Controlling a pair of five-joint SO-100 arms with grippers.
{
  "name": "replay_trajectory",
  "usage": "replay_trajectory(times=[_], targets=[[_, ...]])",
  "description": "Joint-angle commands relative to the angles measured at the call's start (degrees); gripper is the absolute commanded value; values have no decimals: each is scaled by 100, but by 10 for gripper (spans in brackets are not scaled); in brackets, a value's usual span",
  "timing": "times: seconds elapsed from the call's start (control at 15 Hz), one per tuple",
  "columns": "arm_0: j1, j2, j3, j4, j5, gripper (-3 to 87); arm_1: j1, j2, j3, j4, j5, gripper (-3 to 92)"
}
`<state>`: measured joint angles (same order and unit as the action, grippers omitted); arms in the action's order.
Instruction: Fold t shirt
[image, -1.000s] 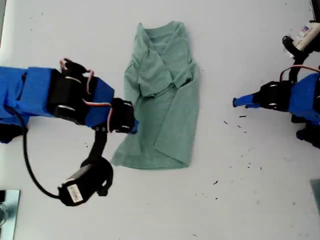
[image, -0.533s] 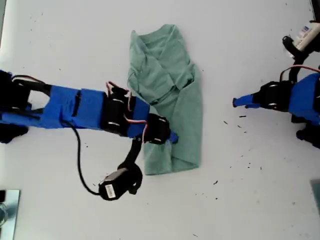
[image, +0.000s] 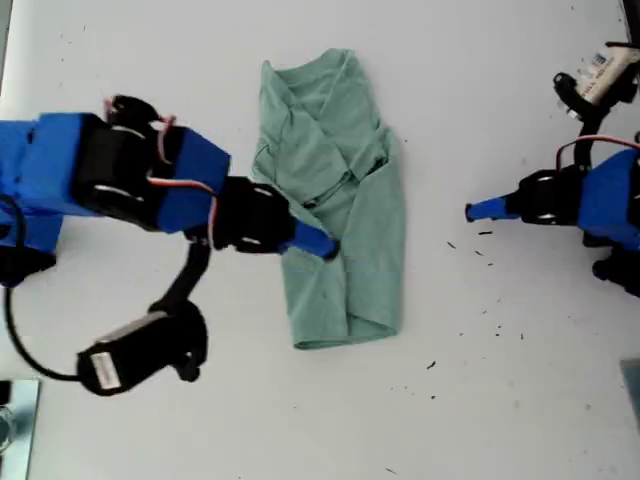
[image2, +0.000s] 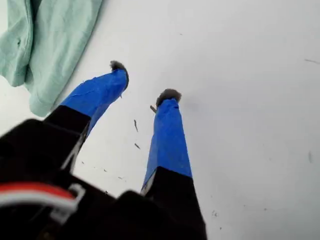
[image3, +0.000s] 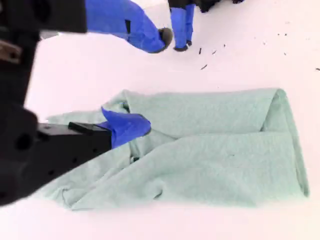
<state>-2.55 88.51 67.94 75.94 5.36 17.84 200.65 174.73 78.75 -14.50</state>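
The t shirt (image: 335, 195) lies centre frame in the exterior view, folded lengthwise into a narrow strip; a crosswise fold appears outstanding. My second tool (image3: 135, 125) hovers over it, jaw state indeterminable. My first tool (image2: 144, 82) rests parted and empty above the desk (image: 480, 400).

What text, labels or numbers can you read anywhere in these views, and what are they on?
Nothing is legible.
White sticker on the black wrist camera hanging at the exterior view's lower left: print too small and blurred to read.
White label with red and dark marks on the camera at the exterior view's upper right: also unreadable.
The t shirt is plain, with no print showing.
My first gripper and my second gripper carry only blue tape, no writing.
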Motion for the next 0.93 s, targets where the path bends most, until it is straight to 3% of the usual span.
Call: replay_trajectory(times=[0.0,0.07,0.13,0.27,0.33,0.47,0.53,0.6,0.67,0.73,0.87], targets=[[-132,3226,3797,-800,-571,182,-290,35,141,105,554,191],[-141,4746,5555,-1547,-809,149,-387,35,141,114,475,164],[-220,6038,7014,-1705,-1151,101,-352,35,141,114,536,136],[-158,7980,9035,-1661,-1705,0,-334,35,141,114,659,71],[-53,8710,9738,-1714,-1925,-1,-360,35,167,97,694,26],[79,9510,10239,-1652,-2127,-2,-237,35,167,70,404,23],[-9,9202,9817,-1485,-2083,-2,-501,35,-132,26,475,23],[-9,8367,8912,-1318,-1951,77,-633,-88,-703,123,633,61],[132,7277,7646,-1151,-1802,174,-879,-835,-1723,18,712,177],[290,5845,6003,-729,-1582,208,-1160,-2373,-3164,-26,703,276],[536,2944,2505,308,-1046,236,-1828,-5309,-6152,554,729,335]])
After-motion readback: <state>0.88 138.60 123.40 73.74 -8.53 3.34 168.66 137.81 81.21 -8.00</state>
